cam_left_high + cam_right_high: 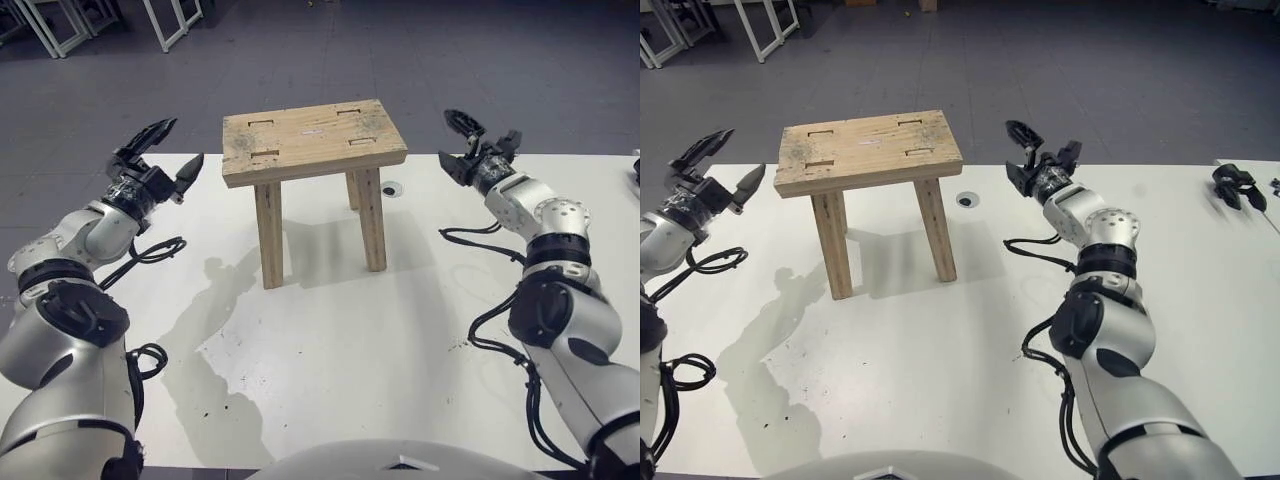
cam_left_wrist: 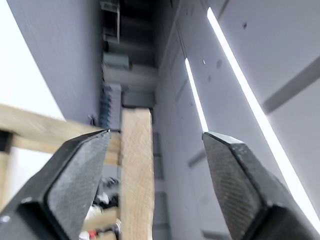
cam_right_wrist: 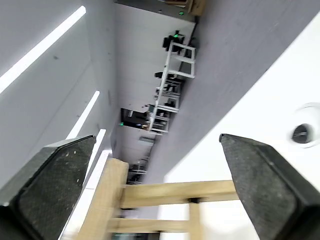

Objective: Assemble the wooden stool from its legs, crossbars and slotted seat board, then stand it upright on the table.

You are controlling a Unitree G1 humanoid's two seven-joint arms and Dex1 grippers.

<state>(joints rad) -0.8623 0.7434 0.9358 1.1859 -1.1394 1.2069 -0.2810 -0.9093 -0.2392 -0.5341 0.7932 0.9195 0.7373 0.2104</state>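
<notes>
The wooden stool point(image 1: 314, 145) stands upright on the white table point(image 1: 330, 340), its slotted seat board on top and its legs point(image 1: 269, 236) on the surface. My left gripper point(image 1: 168, 155) hangs open to the stool's left, a short gap away, holding nothing. My right gripper point(image 1: 472, 143) is open on the stool's right side, also apart from it and empty. Each wrist view looks between wide-spread fingers point(image 2: 75, 175) at the stool's seat edge point(image 2: 136, 170) and crossbars point(image 3: 175, 192).
A round cable hole point(image 1: 390, 188) sits in the table just behind the stool's right legs. A small black object point(image 1: 1238, 187) lies at the table's far right. Black cables point(image 1: 150, 252) trail beside both arms. Dark floor and white frames point(image 1: 170, 20) lie beyond the far edge.
</notes>
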